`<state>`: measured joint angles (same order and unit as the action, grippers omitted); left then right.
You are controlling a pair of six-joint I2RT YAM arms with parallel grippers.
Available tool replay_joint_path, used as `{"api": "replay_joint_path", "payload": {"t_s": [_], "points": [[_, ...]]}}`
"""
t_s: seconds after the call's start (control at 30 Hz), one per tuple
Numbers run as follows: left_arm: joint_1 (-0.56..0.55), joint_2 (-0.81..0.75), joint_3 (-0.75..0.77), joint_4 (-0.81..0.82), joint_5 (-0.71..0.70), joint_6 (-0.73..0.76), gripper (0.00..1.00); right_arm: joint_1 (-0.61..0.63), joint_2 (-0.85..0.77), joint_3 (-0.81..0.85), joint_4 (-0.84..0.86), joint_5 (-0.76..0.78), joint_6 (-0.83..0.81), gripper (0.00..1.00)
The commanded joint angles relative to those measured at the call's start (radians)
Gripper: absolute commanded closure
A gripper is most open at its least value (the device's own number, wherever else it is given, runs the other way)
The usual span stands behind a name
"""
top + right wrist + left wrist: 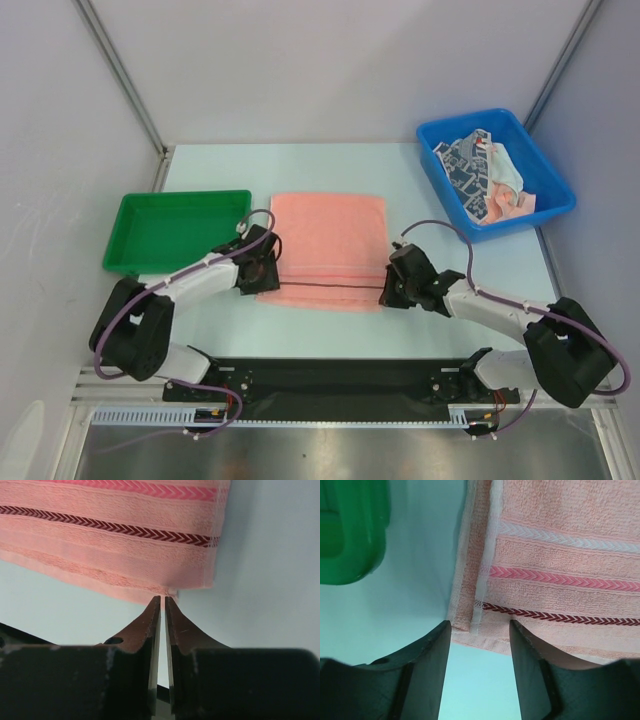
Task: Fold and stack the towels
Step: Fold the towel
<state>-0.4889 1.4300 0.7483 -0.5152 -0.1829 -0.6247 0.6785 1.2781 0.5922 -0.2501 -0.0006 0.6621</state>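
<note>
A salmon-pink towel with striped bands lies flat in the middle of the table. My left gripper is at its near left corner. In the left wrist view that gripper stands open, its fingers either side of the towel's folded corner, with the towel's edge reaching in between them. My right gripper is at the near right corner. In the right wrist view its jaws are closed to a thin slit, the tips just over the towel's near hem. More towels, navy-patterned, white and pink, lie crumpled in the blue bin.
A green tray sits left of the towel, its corner showing in the left wrist view. The blue bin stands at the back right. Grey walls enclose the table on three sides.
</note>
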Motion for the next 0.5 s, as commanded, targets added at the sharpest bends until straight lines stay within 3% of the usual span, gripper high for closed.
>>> {"api": "replay_joint_path", "payload": {"t_s": [0.0, 0.3, 0.47], "points": [[-0.002, -0.065, 0.037, -0.019, -0.052, -0.017, 0.43, 0.012, 0.010, -0.026, 0.086, -0.010, 0.047, 0.88], [-0.004, -0.158, -0.032, 0.086, 0.114, 0.028, 0.39, 0.012, 0.033, -0.035, -0.059, 0.191, 0.082, 0.89], [-0.010, -0.167, -0.066, 0.107, 0.145, 0.023, 0.39, 0.009, -0.060, -0.046, -0.159, 0.298, 0.117, 0.88]]}}
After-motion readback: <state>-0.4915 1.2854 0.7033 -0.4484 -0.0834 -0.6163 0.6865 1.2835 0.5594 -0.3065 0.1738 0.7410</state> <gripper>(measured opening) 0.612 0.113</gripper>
